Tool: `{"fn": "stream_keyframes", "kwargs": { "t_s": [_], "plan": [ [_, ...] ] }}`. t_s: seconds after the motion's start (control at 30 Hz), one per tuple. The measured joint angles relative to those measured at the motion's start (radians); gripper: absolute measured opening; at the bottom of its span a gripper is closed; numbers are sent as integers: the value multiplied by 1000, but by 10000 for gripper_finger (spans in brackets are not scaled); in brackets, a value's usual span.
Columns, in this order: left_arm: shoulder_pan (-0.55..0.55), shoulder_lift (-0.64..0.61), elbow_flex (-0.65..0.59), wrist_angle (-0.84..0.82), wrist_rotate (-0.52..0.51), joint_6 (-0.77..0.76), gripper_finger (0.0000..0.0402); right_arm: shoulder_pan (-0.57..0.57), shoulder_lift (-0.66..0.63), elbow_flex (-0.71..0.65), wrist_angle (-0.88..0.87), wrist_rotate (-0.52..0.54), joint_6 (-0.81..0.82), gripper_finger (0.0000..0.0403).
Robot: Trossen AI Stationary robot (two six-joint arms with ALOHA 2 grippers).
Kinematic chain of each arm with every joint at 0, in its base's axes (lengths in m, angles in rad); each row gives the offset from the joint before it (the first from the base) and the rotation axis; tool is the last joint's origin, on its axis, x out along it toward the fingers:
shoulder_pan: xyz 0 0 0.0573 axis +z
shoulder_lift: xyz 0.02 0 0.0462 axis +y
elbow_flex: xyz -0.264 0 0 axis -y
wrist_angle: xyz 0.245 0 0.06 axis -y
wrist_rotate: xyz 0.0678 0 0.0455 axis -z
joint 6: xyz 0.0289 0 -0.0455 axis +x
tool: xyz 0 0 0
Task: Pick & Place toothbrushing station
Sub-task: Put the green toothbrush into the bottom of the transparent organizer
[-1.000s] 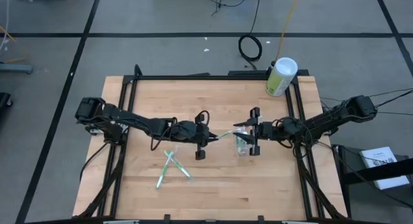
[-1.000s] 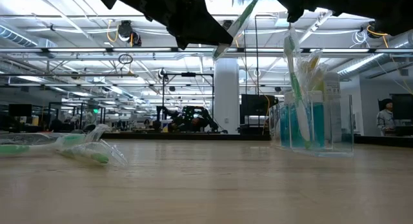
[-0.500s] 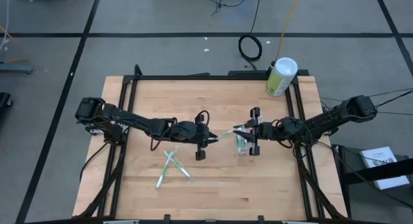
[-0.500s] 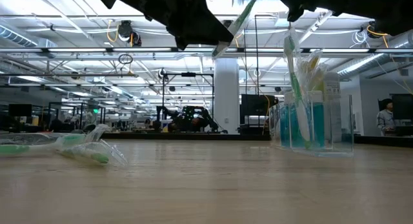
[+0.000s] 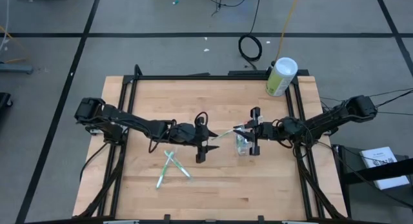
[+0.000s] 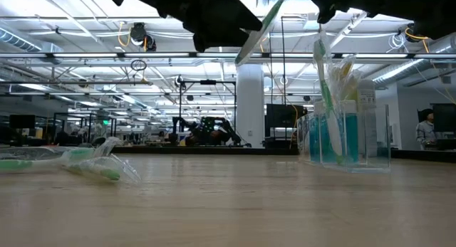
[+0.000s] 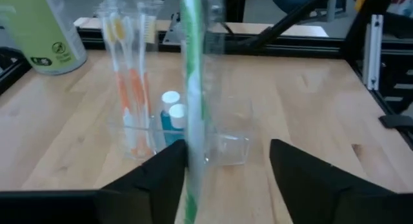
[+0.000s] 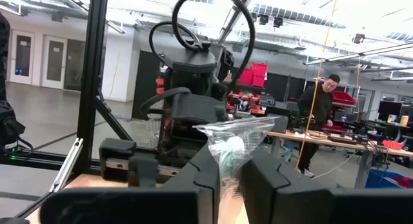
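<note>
High view: right fingers (image 5: 240, 128) clench one wrapped toothbrush (image 5: 227, 133), left fingers (image 5: 201, 143) released; two toothbrushes (image 5: 169, 168) lie on the table (image 5: 148, 101).

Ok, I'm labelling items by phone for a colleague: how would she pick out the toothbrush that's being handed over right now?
Start at the wooden table and find the clear cup of brushes near its middle. Just beside it, the right gripper pinches one end of a plastic-wrapped green and white toothbrush, while the left gripper stands open around the other. It is the only brush in the air; two others lie crossed on the table.
</note>
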Motion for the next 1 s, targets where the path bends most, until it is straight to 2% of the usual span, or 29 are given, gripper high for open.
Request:
{"fn": "stream_keyframes", "kwargs": {
  "t_s": [0.2, 0.47, 0.6, 1.0],
  "plan": [
    [-21, -45, 1, -49, 0, 7, 261, 25, -77, 0, -81, 3, 7, 33],
    [-32, -148, 1, -225, -8, 0, 269, 100, -294, 0, -337, 3, 69, 31],
    [-31, -150, 0, -283, -20, -8, 269, 145, -389, 0, -467, 3, 100, 31],
    [2, -72, -8, -293, -28, -5, 269, 219, -587, -1, -815, 5, 216, 29]
  ]
}}
